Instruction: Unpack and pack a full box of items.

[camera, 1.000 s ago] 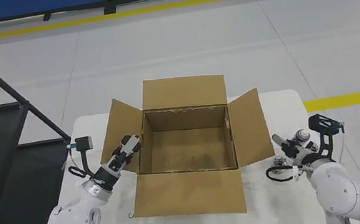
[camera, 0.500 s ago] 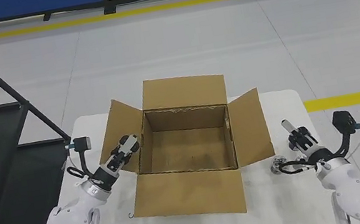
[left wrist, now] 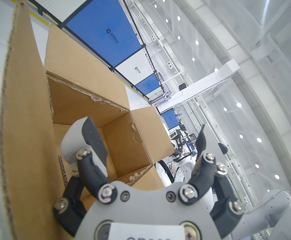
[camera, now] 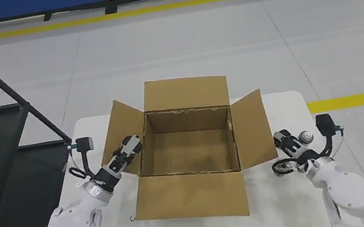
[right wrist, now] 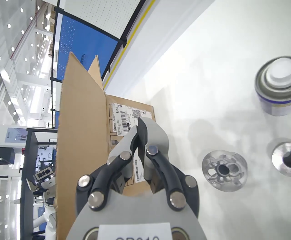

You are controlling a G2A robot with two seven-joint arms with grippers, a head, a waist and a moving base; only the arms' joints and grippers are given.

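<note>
Fingers (camera: 131, 144) of the left gripper (camera: 129, 147) sit just beside the left flap of the cardboard box (camera: 189, 196) in the top view. The box stands mid-tabletop (camera: 276, 192), all four flaps splayed outward and its brown floor showing. The right gripper (camera: 284, 141) is just outside the right flap, near a can (camera: 306, 137).

In the left wrist view, the fingers are spread wide and released, with the box interior beyond.

In the right wrist view, the fingers are clenched together on nothing, facing the labelled box wall. A metal hub (right wrist: 224, 170) lies nearby.
</note>
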